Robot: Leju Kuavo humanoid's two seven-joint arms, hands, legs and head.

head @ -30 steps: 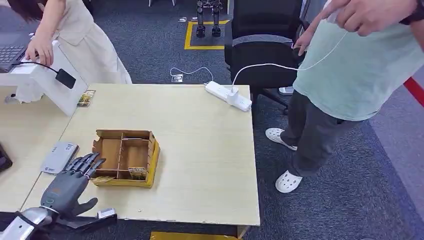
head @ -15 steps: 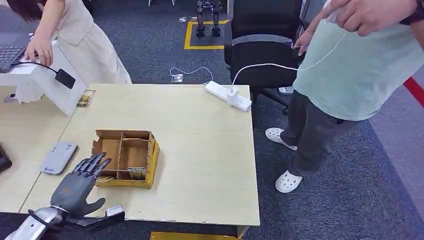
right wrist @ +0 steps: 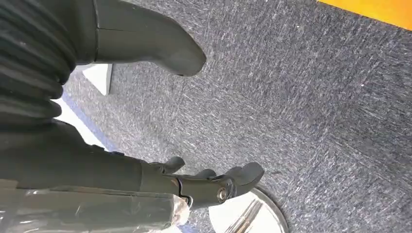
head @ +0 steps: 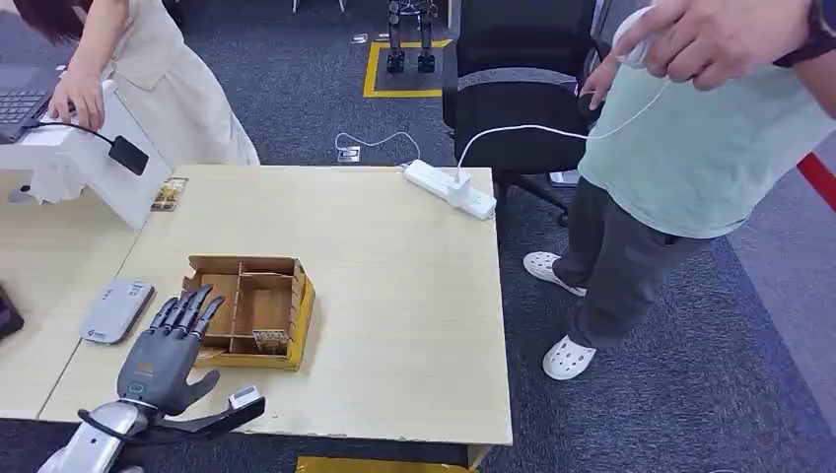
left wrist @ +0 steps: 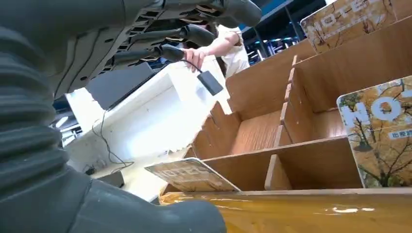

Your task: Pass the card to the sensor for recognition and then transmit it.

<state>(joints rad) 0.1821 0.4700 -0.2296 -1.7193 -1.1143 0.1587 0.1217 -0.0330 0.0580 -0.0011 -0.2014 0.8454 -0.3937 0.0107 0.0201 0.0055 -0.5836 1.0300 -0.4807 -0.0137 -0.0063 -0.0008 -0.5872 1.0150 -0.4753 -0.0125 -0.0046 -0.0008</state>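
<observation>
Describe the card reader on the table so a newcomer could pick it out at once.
Start at the light wooden table and find the brown divided cardboard box near its front left. Just left of the box, past the robot's left hand, lies the card reader. It is a flat, light grey, rounded slab, unlike the white power strip at the far edge.
</observation>
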